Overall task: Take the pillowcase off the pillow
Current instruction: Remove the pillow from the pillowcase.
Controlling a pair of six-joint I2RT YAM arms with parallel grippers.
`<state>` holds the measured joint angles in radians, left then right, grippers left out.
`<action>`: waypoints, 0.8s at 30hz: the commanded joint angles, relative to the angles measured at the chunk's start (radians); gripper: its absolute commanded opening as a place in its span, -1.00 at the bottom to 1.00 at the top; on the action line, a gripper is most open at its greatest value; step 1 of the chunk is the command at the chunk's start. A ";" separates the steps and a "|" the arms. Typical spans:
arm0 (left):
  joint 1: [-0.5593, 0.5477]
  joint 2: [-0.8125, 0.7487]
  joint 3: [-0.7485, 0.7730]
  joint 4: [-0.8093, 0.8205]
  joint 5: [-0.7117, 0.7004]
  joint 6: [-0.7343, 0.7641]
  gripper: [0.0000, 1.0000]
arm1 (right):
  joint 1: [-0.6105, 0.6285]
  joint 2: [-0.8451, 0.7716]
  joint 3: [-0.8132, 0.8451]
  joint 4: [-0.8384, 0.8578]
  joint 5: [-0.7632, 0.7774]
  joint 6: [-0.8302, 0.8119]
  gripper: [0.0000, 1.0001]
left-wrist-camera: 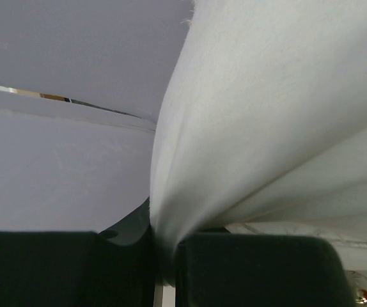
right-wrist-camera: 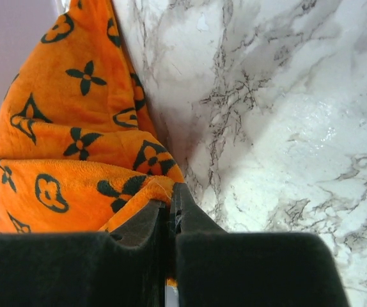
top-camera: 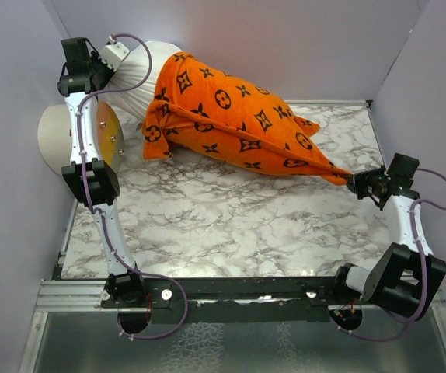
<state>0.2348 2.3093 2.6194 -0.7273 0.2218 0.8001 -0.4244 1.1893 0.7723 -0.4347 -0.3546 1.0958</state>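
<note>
White marble veined in grey tops the bench, and across its far half lies the pillowcase, orange plush with black motifs, drawn into a long wedge from the far left corner to the right edge. The pillow, plain white, sticks out of the case's far-left mouth, and most of it is probably inside. The left tool is pinched narrow on a fold of that white cloth, held up off the bench. The right tool is clamped on the pointed tip of the case. Both grips look thin, so a hard pull apart could slip either fold out of the pads. The plump filling could also jam where the case bunches at its mouth, and the whole bundle would then drag along. A cream drum sits just beside the left arm and could be knocked by a swing. The overhead view alone shows the full stretch and both ends. The left wrist view shows only white cloth running into the left tool, no orange, so it grips the pillow alone. The right wrist view shows how small a corner of the case the right tool has caught, which is too small to judge from above.
</note>
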 commanded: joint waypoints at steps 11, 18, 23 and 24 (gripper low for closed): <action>0.121 -0.201 -0.121 0.224 -0.017 -0.181 -1.00 | -0.022 -0.043 -0.046 0.219 0.213 -0.189 -0.40; -0.053 -0.347 -0.312 -0.021 0.176 -0.175 0.57 | 0.293 -0.060 -0.046 0.174 0.406 -0.363 0.58; -0.063 -0.344 -0.251 -0.113 0.190 -0.185 0.81 | 0.299 -0.060 -0.053 0.333 0.316 -0.415 0.68; -0.065 -0.346 -0.242 -0.118 0.186 -0.184 0.83 | 0.299 -0.018 -0.025 0.360 0.270 -0.419 0.70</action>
<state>0.1867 1.9949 2.3249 -0.7868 0.3500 0.6334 -0.1246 1.1313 0.7120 -0.2401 -0.0540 0.7540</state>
